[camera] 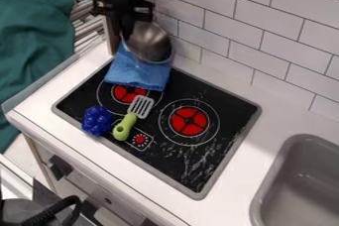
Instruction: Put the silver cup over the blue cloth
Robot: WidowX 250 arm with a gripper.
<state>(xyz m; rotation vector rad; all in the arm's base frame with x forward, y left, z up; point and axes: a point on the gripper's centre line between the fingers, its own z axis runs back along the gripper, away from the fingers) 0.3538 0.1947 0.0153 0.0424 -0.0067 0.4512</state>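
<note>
Silver cup at the blue cloth, its release yet to be settled

The black gripper [126, 26] is over at the far left of the stove [228, 116], right against the silver cup [149, 43]. From where I'm standing, the cup is tipped rather than upright, and it overlaps the far end of the blue cloth [138, 72]. The cloth spreads from the wall side onto the stove and partly covers the far left burner [127, 94]. I can't tell whether the gripper has a hold on the cup, nor whether the cup's weight is on the cloth or just above it.

I'd call the job nearly finished: the cup has reached the right place, or very close to it. What's left, I'd say, is to settle it squarely on the cloth, let go if it is held, and back the arm away. Tilted like that, it could roll or drag the cloth along. The green-handled spatula [132, 116] and the dark blue toy [98, 120] lie nearer, apart from the cup, and needn't be touched.
</note>
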